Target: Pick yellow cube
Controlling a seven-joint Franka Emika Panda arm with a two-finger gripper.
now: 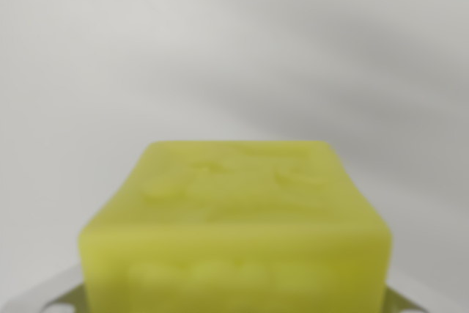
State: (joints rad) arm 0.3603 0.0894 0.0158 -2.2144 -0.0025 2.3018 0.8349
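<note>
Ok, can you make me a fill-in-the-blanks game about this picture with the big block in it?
1. The cube is colored ____.
2. The surface behind the cube is plain ____.
3. The cube fills the ____ half of the wrist view.
4. The picture of the cube looks ____, not sharp.

Missing words: yellow; white; lower; blurry

plain pale surface (234, 49) – soft grey shadows across it

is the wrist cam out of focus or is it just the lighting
In the wrist view the yellow cube fills the lower frame and is soft, its surface marks smeared; the pale surface behind is evenly lit, with faint diagonal shadow bands at upper right.
</note>
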